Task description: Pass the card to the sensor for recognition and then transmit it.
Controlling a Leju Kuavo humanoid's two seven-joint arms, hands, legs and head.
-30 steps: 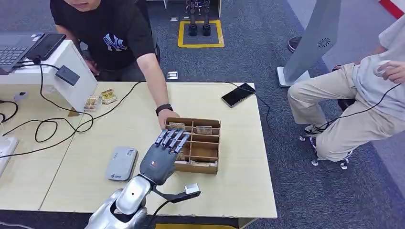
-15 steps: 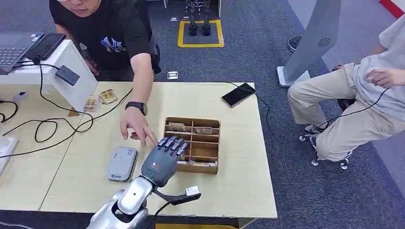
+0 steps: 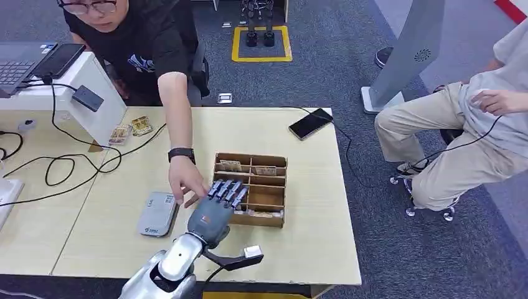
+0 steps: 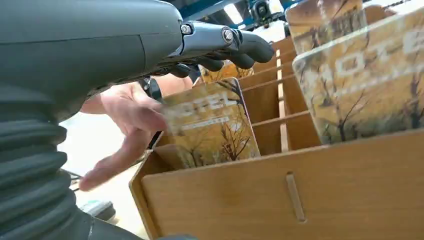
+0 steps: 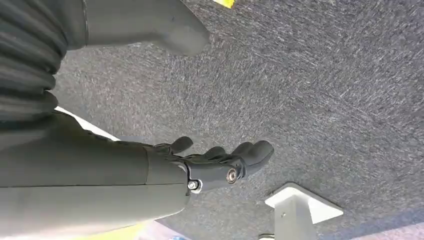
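Since half a second ago, we see the person's hand (image 3: 185, 182) has slid nearer, now just beside our left hand (image 3: 215, 208) at the near-left corner of the wooden divider box (image 3: 276, 219). Our left hand hovers over that corner with fingers extended and nothing in its grasp, while a card (image 4: 212, 126) stands upright in the compartment beneath it. The grey card reader (image 3: 158, 213) lies left of the box, and our right hand (image 5: 220, 162) hangs loosely open above the carpet (image 5: 325, 75).

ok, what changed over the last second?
The person's hand left the box's far corner, swung out beside it toward the card reader, and is now by the left hand. The left hand sank slightly over the wooden box. Box, reader and phone stayed put.
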